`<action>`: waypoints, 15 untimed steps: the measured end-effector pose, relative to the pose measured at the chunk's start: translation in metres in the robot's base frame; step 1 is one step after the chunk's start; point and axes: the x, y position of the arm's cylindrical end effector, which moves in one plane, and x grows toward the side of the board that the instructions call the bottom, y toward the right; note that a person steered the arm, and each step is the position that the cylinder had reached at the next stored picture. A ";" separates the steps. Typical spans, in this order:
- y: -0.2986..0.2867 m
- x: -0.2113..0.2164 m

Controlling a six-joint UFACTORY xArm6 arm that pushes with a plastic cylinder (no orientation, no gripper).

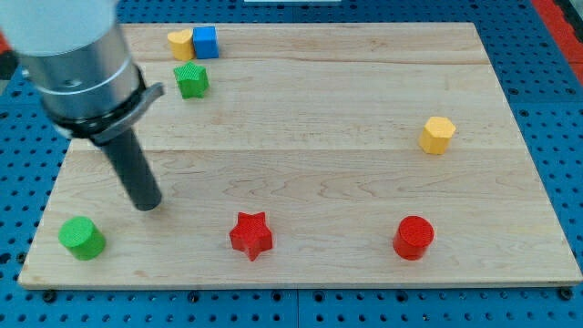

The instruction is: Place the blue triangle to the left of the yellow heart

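Observation:
The yellow heart [179,43] lies near the board's top left. A blue block [206,41] touches its right side; it looks squarish from here and I cannot make out its shape. My tip [147,206] rests on the board at the lower left, far below both blocks. It is right of and above the green cylinder [82,238] and touches no block.
A green star [191,80] lies just below the heart and the blue block. A red star [250,235] and a red cylinder [414,238] sit near the bottom edge. A yellow hexagon [437,134] is at the right. The wooden board [319,155] lies on a blue pegboard.

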 end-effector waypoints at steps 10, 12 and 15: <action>-0.044 -0.228; -0.086 -0.242; -0.068 -0.291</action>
